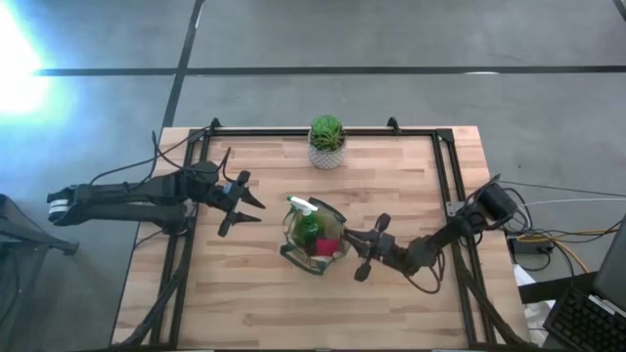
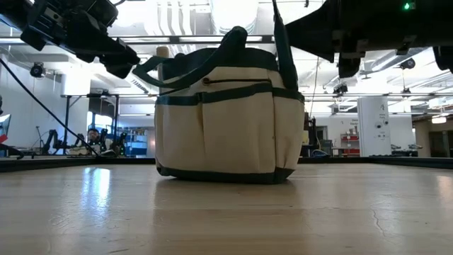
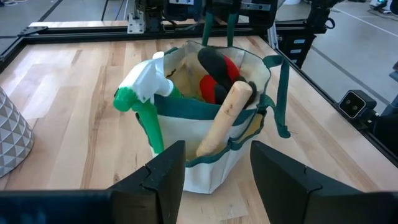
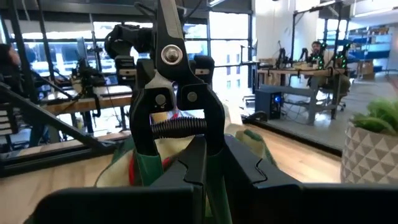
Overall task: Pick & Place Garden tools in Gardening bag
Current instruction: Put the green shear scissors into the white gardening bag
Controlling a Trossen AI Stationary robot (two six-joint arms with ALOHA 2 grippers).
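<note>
Right fingers (image 4: 205, 168) clamp pruners (image 4: 171, 93) over bag (image 1: 313, 240); left fingers (image 3: 214, 171) spread, empty.

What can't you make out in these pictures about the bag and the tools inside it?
- Bag contents: low view, hidden by its fabric wall.
- Wooden handle's metal end: left wrist view, buried in the bag.
- Pruners' blade tips: right wrist view, cut off at the picture's top.

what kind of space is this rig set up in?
Looks like a robotics lab or workshop. A wooden table stands on a concrete floor; behind the gardening bag the low view shows exposed ceiling pipes and equipment benches, and the right wrist view shows a person at desks.
</note>
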